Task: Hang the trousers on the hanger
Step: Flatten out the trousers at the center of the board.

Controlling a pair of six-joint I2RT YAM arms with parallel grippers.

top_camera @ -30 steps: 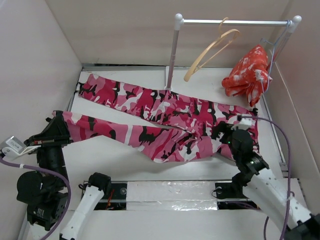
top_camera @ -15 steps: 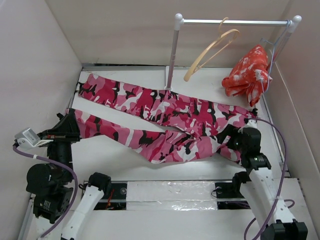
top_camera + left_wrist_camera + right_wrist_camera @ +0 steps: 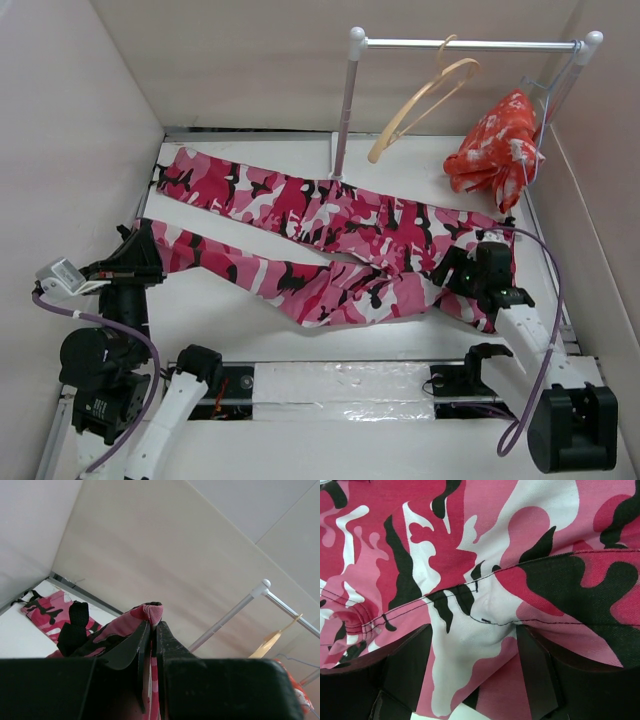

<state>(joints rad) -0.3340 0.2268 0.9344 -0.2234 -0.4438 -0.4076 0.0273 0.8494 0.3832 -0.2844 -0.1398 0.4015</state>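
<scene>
Right tool [image 3: 474,652], lowered, straddles a fold of trousers [image 3: 330,215].

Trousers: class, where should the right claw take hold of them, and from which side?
Probably the stitched seam at the waist end, from above: the trousers lie on the table but for one leg held up by the left claw, and that seam is rucked into a ridge inside the open right claw.

Trousers [image 3: 470,555]: matt woven twill cloth with stitched seams. Hanger [image 3: 420,100]: smooth pale wood. Rail [image 3: 470,44]: glossy metal tube. Right pincer [image 3: 474,635]: matt black plastic. Surface [image 3: 230,315]: matt white
</scene>
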